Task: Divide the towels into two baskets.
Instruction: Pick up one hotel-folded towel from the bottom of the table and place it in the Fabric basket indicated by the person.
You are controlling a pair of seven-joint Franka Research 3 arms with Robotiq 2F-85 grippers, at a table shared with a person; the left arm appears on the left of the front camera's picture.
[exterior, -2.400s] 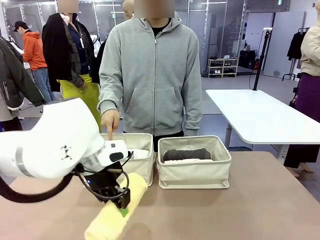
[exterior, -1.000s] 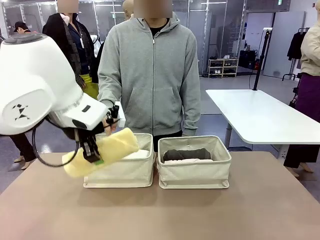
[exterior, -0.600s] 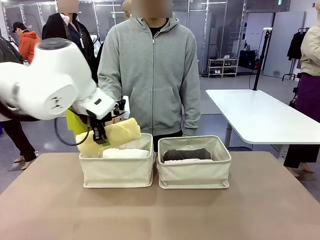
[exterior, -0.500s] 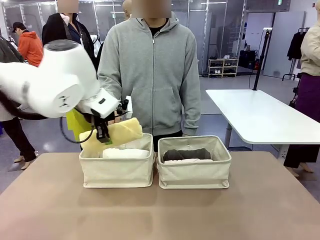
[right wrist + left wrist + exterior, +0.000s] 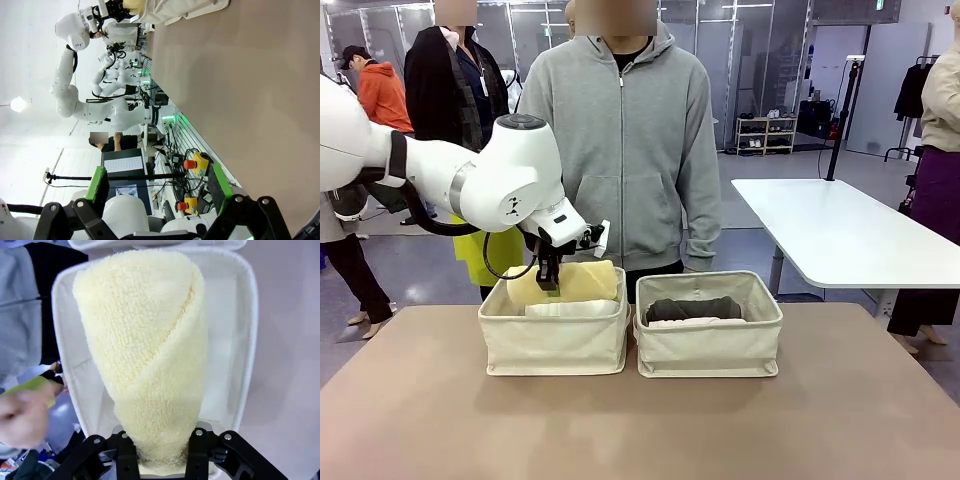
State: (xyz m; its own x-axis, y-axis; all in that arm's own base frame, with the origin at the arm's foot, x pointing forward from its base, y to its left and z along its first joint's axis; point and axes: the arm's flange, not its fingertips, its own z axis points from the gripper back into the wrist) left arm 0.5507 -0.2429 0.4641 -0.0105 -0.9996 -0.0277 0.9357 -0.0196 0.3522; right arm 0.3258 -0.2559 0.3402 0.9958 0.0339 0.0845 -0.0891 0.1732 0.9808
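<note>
Left hand (image 5: 549, 283) pinches the middle part of the pale yellow towel (image 5: 565, 281), which hangs over the left basket (image 5: 556, 337), above the white towel (image 5: 570, 309); contact with it apparently not yet made. Right hand (image 5: 159, 189) stands spread, empty. Recommended: lower the roll lengthwise between the basket walls before letting go

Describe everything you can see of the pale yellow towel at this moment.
The pale yellow towel is a soft terry-cloth roll, its outer flap wrapping diagonally across it. The left gripper is shut on the roll's middle part. It hangs roughly level over the left basket, partly below the rim, above the white towel already inside. Whether it touches that towel is unclear.
</note>
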